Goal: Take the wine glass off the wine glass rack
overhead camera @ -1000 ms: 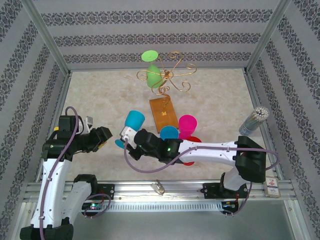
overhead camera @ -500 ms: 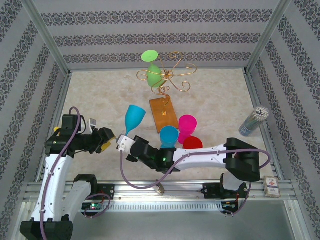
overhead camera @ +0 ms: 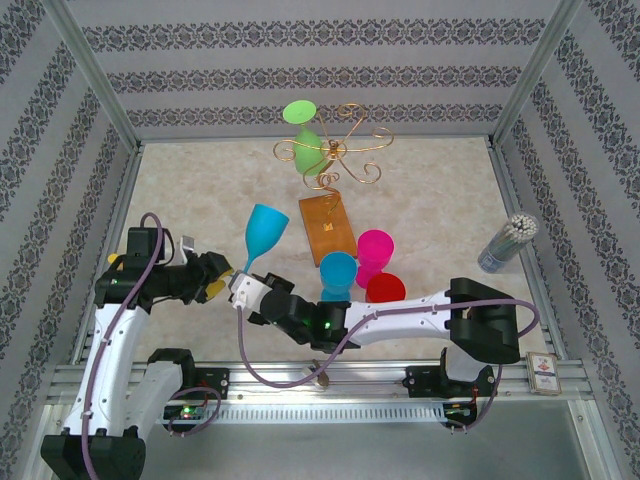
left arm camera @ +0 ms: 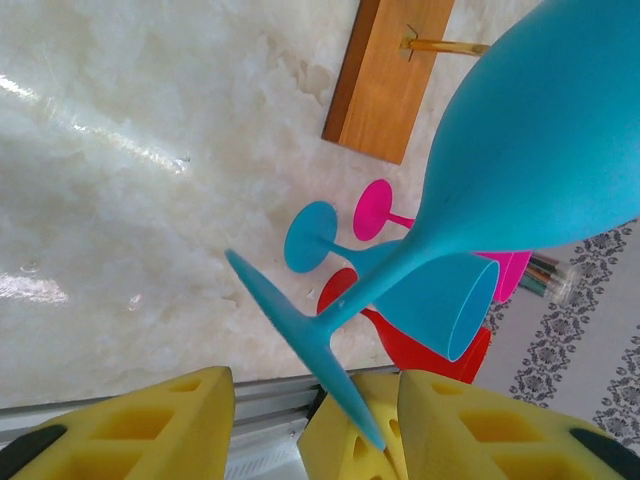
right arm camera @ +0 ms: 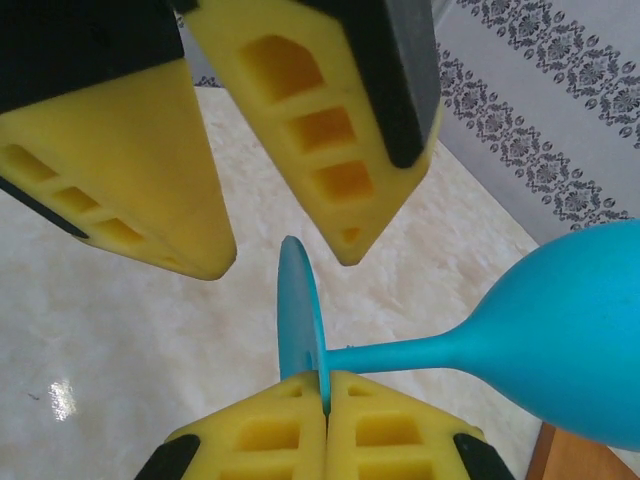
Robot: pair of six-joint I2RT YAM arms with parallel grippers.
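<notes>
Pinching just the rim of the foot, the clenched right jaws could let the blue wine glass [overhead camera: 265, 228] swivel while the parted left jaws straddle its foot [right arm camera: 300, 310].

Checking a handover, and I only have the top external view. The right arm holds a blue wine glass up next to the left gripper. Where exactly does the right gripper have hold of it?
Observer: The right wrist view shows the right gripper shut on the blue wine glass at the rim of the foot, which stands edge-on.
Operator: Is the left gripper gripping it too?
Observer: No. In the same view the left gripper is open, with one finger on each side of the foot's rim and a gap showing on both sides.
</notes>
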